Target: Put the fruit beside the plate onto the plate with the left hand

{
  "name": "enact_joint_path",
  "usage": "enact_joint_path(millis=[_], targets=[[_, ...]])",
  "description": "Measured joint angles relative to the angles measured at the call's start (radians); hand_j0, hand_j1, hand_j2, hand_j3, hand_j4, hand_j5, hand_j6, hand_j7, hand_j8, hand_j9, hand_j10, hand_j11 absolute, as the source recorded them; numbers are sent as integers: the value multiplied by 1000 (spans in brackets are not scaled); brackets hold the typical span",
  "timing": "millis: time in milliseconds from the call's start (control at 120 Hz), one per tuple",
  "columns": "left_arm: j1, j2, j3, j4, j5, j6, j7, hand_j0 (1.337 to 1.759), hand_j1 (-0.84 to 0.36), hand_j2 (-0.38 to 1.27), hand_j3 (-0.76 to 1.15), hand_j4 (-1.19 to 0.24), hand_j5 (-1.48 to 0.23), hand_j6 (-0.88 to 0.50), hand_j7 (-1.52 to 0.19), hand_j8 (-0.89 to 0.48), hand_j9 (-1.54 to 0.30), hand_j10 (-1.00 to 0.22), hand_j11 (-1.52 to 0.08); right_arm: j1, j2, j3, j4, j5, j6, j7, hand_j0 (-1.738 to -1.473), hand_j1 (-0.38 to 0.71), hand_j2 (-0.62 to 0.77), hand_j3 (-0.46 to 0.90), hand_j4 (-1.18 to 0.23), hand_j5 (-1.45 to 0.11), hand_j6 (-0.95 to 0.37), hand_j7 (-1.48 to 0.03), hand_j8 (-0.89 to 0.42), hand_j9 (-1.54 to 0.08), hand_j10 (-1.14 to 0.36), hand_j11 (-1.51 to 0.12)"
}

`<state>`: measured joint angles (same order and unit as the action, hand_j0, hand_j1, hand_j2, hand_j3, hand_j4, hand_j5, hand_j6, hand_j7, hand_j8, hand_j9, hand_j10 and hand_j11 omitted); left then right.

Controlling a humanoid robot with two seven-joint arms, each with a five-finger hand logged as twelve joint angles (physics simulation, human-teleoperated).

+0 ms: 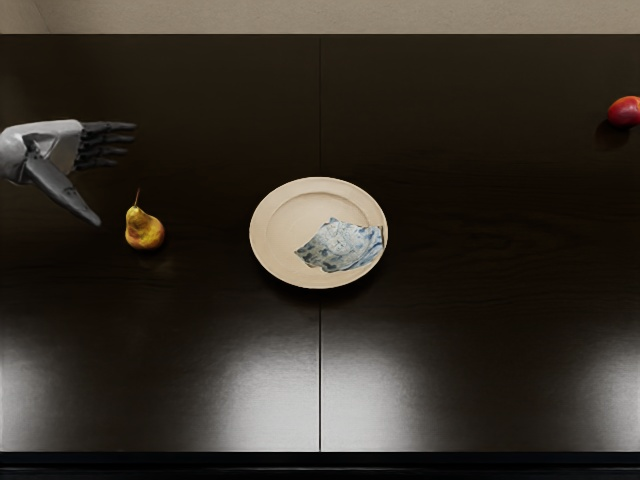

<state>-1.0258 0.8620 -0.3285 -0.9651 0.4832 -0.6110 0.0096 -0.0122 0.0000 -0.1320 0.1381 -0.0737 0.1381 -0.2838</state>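
Observation:
A yellow pear (144, 229) with a reddish blush stands upright on the dark table, to the left of the plate. The cream plate (290, 215) lies near the table's middle, with a crumpled blue-and-white cloth (340, 246) on its right half. My left hand (85, 160) comes in from the left edge and hovers above and to the left of the pear, apart from it. Its fingers are stretched out and its thumb points down toward the pear. It holds nothing. The right arm is out of view.
A red apple (624, 110) sits at the far right edge of the table. A thin seam (320, 380) runs down the table's middle, under the plate.

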Motion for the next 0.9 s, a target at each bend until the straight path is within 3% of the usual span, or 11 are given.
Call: enact_joint_path(millis=[417, 500, 617, 675, 775, 900], targets=[[0, -42, -2, 18, 39, 0, -9, 1658, 327, 6, 0, -22, -26, -23, -25, -22, -25, -21, -25, 1, 0, 0, 0, 0, 0, 0, -1658, -349, 0, 0, 0, 0, 0, 0, 0, 0, 0, 0], [11, -47, 7, 19, 98, 0, -83, 1658, 327, 5, 0, -23, -26, -23, -26, -23, -26, -22, -26, 1, 0, 0, 0, 0, 0, 0, -1658, -349, 0, 0, 0, 0, 0, 0, 0, 0, 0, 0], [44, -34, 18, 21, 151, 0, -256, 1658, 327, 6, 0, -23, -26, -24, -26, -23, -26, -22, -26, 1, 0, 0, 0, 0, 0, 0, -1658, -349, 0, 0, 0, 0, 0, 0, 0, 0, 0, 0], [54, -35, 20, 21, 164, 0, -320, 1658, 327, 6, 0, -23, -26, -24, -26, -24, -26, -22, -26, 1, 0, -1, 0, 0, 0, 0, -1658, -349, 0, 0, 0, 0, 0, 0, 0, 0, 0, 0], [69, -58, 21, 45, 173, 0, -389, 1658, 327, 7, 0, -23, -26, -24, -26, -23, -26, -22, -26, 1, 0, -1, 0, 0, 0, 0, -1658, -349, 0, 0, 0, 0, 0, 0, 0, 0, 0, 0], [90, -141, 19, 135, 164, 0, -422, 1658, 328, 7, 0, -23, -26, -24, -26, -23, -25, -22, -25, 1, 0, -1, 0, -1, 0, 0, -1658, -349, 0, 0, 0, 0, 0, 0, 0, 0, 0, 0]])
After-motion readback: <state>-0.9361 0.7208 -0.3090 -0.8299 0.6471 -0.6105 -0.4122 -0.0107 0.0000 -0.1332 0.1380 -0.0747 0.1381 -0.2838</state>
